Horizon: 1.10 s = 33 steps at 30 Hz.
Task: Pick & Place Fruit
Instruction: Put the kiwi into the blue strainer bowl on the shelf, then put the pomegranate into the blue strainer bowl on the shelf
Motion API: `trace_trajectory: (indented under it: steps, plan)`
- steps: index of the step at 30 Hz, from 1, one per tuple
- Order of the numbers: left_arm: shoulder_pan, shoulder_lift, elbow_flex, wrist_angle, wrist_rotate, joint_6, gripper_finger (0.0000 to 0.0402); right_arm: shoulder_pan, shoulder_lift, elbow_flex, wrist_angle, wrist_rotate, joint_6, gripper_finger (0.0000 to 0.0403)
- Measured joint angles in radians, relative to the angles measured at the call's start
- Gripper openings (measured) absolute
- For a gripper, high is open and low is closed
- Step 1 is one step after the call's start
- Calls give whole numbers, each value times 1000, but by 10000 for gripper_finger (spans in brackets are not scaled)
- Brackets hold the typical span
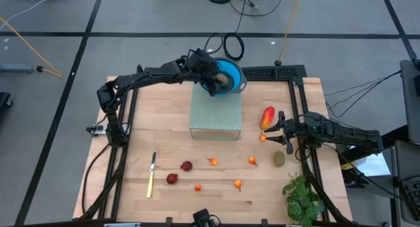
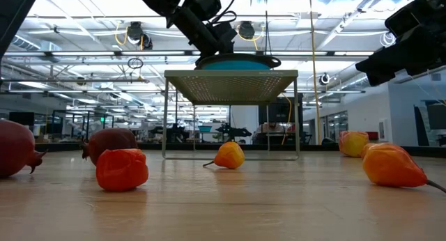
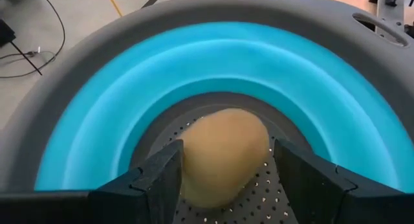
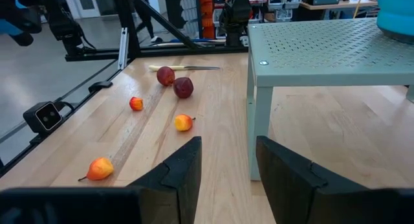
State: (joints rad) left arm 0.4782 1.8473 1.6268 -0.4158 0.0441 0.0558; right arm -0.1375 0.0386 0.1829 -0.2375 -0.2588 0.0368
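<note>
On the wooden table [image 1: 138,187], from the left, lie a yellow-handled knife [image 1: 151,174], two dark red fruits [image 1: 179,172] and small orange fruits [image 1: 225,172], on grey floor with cables. Behind, the left gripper [image 3: 223,169] reaches into a blue bowl [image 1: 230,77] on a perforated stand [image 1: 215,115], fingers apart around a tan oval fruit [image 3: 223,153], its underside hidden. Rightwards, the right gripper [image 1: 281,130] hovers open near a red-and-yellow fruit [image 1: 267,117].
</note>
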Motion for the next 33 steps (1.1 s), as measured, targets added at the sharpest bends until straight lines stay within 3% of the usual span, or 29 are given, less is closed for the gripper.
trace_trajectory:
  steps: [6, 17, 33]
  plan:
    - [7, -8, 8, -2, -3, 2, 241, 0, 0, 0, 0, 0, 0, 139]
    - [-29, -83, 205, -121, 7, -16, 241, 0, 0, 0, 1, -4, 1, 139]
    - [-154, -225, 213, -143, -28, -144, 241, 0, 0, 0, 1, -3, 3, 139]
